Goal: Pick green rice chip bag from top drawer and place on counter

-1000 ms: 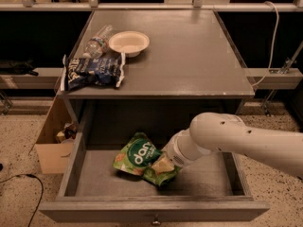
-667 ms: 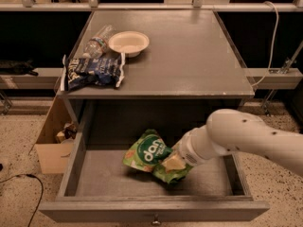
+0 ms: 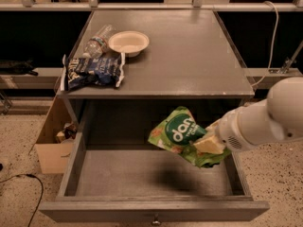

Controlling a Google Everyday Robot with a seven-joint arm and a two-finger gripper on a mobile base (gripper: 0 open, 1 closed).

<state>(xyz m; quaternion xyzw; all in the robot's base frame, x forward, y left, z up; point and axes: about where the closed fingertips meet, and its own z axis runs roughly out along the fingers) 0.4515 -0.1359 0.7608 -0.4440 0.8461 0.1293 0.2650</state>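
Tool (image 3: pixel 208 144) was clamped on green rice chip bag (image 3: pixel 176 129) at its lower-right edge; bag hung in air above top drawer (image 3: pixel 142 176) floor, below counter (image 3: pixel 189 56) front edge.

White arm (image 3: pixel 265 119) extended in from right, gripper (image 3: pixel 208 144) right of centre; clamped on green rice chip bag (image 3: pixel 179 129)
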